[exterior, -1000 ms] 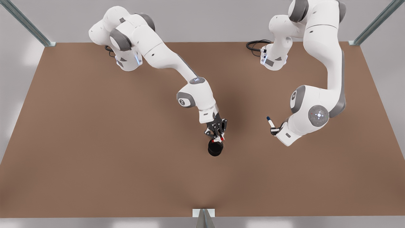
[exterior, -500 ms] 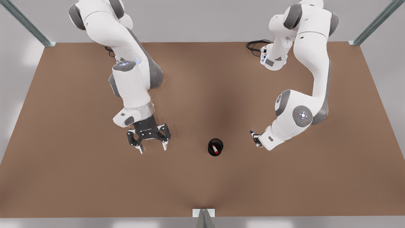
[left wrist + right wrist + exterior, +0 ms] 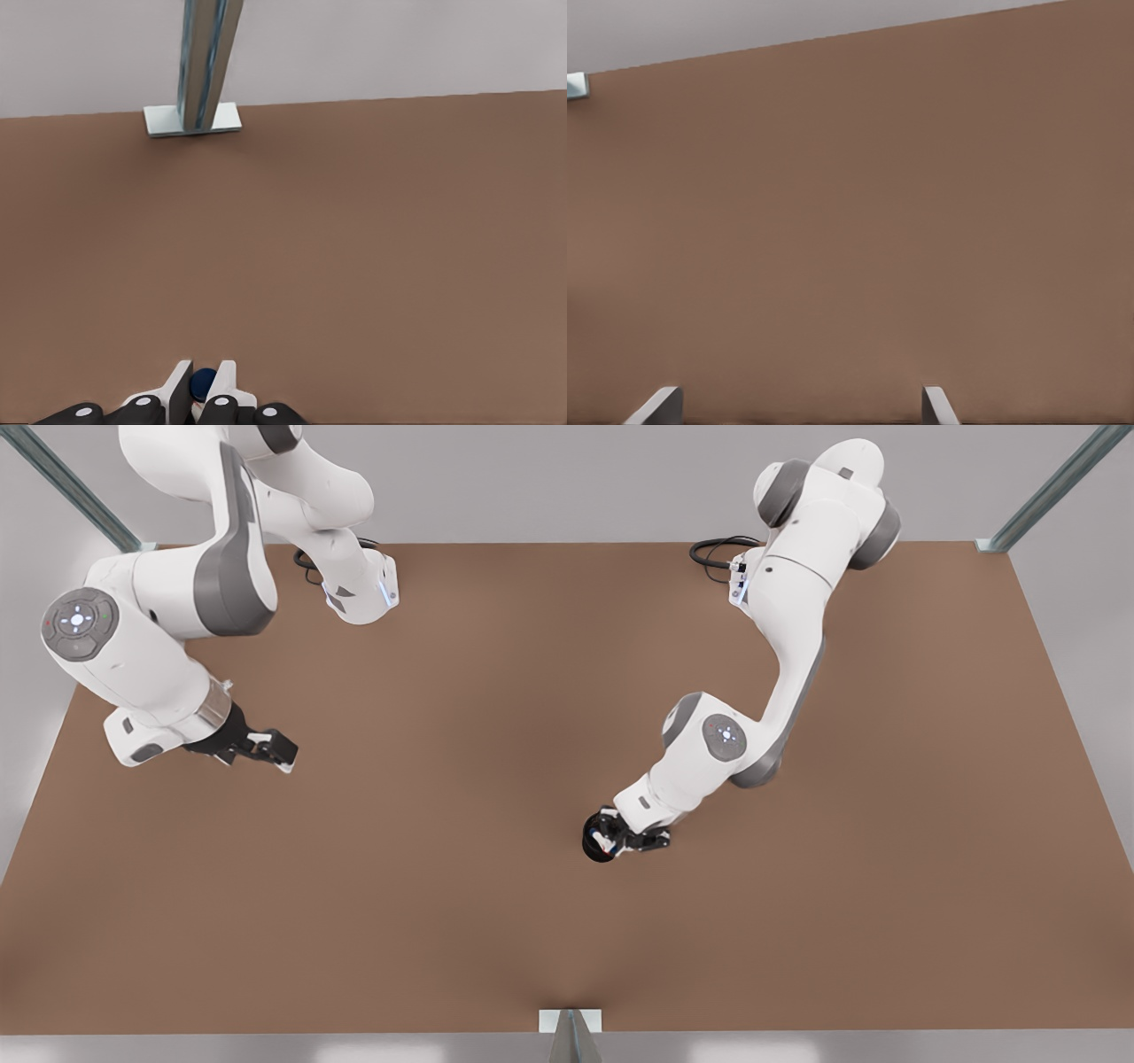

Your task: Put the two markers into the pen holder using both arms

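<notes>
The black pen holder [image 3: 594, 851] stands on the brown table near the middle. My left gripper [image 3: 620, 838], on the arm at the front view's right, hangs directly over the holder. It is shut on the blue-capped marker [image 3: 203, 382], whose dark blue end shows between the fingers in the left wrist view. That gripper hides the red-capped marker. My right gripper [image 3: 282, 753], on the arm at the front view's left, waits far from the holder near the table's left edge. Its fingertips [image 3: 663, 405] stand wide apart with nothing between them.
A metal post foot [image 3: 570, 1020] sits at the table's near edge and appears as a post [image 3: 202, 62] in the left wrist view. Slanted frame bars stand at both far corners. Black cables [image 3: 716, 552] lie by the arm base at the far right.
The right gripper let the red-capped marker drop into the holder, opened, and swung away to the front view's left. The left gripper carried the blue-capped marker over the holder.
</notes>
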{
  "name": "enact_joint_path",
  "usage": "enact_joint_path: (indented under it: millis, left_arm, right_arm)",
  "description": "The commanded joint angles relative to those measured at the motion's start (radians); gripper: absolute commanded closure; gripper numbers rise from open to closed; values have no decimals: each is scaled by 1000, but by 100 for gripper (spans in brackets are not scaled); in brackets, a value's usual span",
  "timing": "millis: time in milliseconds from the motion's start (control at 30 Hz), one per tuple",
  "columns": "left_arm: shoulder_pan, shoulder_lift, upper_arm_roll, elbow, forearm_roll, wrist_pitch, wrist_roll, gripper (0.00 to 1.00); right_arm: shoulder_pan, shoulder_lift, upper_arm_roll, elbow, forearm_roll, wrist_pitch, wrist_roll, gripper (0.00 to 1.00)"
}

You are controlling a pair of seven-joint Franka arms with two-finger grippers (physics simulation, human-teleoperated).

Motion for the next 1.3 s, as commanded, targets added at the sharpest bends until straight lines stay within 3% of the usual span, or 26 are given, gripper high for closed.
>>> enact_joint_path:
  millis: [0, 433, 467, 567, 667, 767, 800, 900, 967, 1000, 1267]
  left_arm:
    - [-3, -16, -1, -35, -15, 50, -8, 79]
    - [8, -23, 6, -136, 26, 54, 34, 79]
    - [11, -25, 4, -135, 25, 54, 32, 0]
    - [17, -46, 7, -121, 23, -10, 23, 0]
    - [180, -129, 6, -44, 28, -383, 32, 0]
    - [350, -180, 9, 74, 198, -829, 106, 0]
    - [408, -221, 6, 74, 197, -883, 106, 0]
    - [448, -368, 6, 74, 189, -946, 110, 0]
    - [367, -471, 157, 37, 114, -938, 188, 0]
    - [366, -506, 159, 10, 115, -935, 207, 0]
    - [361, -479, 153, 5, 143, -937, 205, 0]
  right_arm:
    - [-1, -1, 0, 1, 12, -82, -196, 0]
    - [9, -4, 23, 16, 11, -83, -189, 0]
    - [8, -5, 23, 16, 11, -85, -189, 0]
    - [8, -4, 23, 16, 11, -85, -193, 0]
    - [5, -4, 23, 16, 11, -85, -196, 0]
    - [2, -4, 23, 14, 11, -85, -198, 0]
    - [2, -4, 23, 14, 12, -85, -198, 0]
    - [0, -4, 23, 14, 12, -85, -199, 0]
    - [0, -4, 23, 14, 11, -85, -198, 0]
    - [0, -4, 23, 14, 11, -85, -199, 0]
    - [0, -4, 23, 14, 12, -85, -198, 0]
